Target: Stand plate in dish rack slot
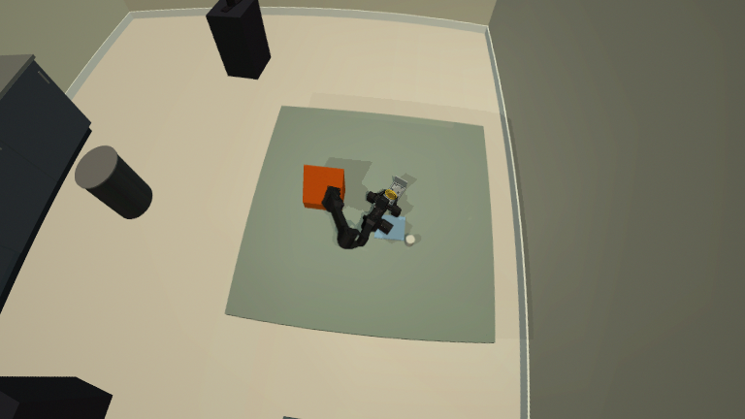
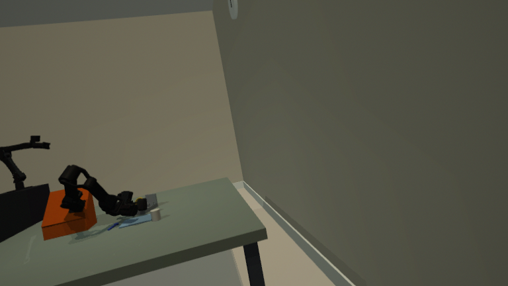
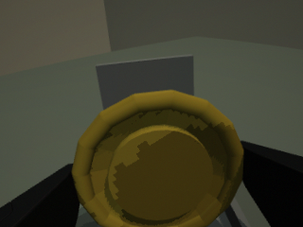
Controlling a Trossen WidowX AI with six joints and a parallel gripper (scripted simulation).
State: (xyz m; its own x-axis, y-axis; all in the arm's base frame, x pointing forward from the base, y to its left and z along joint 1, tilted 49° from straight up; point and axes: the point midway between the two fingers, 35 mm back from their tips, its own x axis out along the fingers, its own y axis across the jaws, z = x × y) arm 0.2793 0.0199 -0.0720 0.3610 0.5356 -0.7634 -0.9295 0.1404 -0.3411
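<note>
Plate (image 3: 158,165) upright, clamped between black jaws, just above grey dish rack (image 3: 147,81).

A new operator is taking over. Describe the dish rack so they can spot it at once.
On the green table, look past the orange box along the black arm to its gripper, shut on the yellow plate. The dish rack is the small grey piece just beyond it, the only grey thing there.
</note>
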